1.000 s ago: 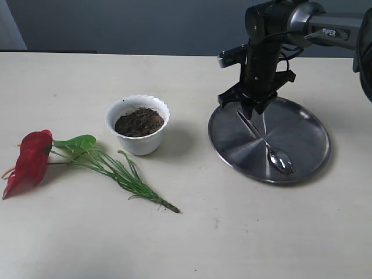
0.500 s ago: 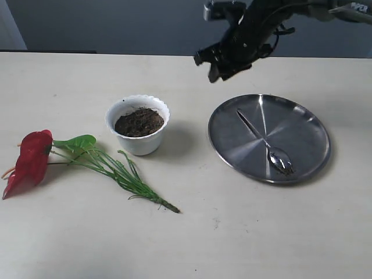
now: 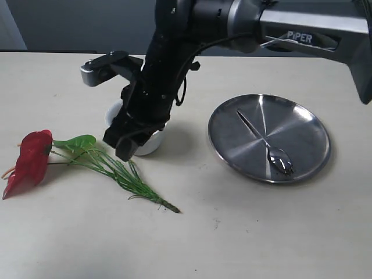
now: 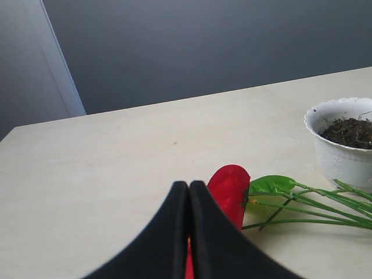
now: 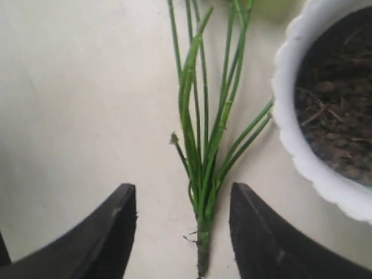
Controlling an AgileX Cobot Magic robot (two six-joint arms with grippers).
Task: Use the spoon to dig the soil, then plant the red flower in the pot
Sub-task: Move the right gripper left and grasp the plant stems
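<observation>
Notably, the right gripper (image 3: 125,148) has its jaws spread wide and holds nothing; it hangs above the bundled green stems of the red flower (image 3: 32,160), with the pot (image 5: 302,131) just beside it on one side. Seen through the right wrist camera, the stems (image 5: 200,174) run lengthwise down the gap between the two fingers (image 5: 110,232), their cut end pointing back toward the wrist and the bloom lying far forward, out of that frame. The long axis of the flower thus lies across the line on which the jaws would close, which suits a pinch on the stems, judged from this alignment. The left gripper (image 4: 189,232) shows its fingers pressed together with nothing between them; the red bloom (image 4: 229,192) lies just ahead of its tips, so this arm is the nearer one to the bloom, while the right arm is the nearer one to the stem base. The soil (image 5: 337,104) fills the pot. The spoon (image 3: 264,142) rests on the steel plate (image 3: 308,122), well apart from both grippers, bowl end toward the plate's near rim.
</observation>
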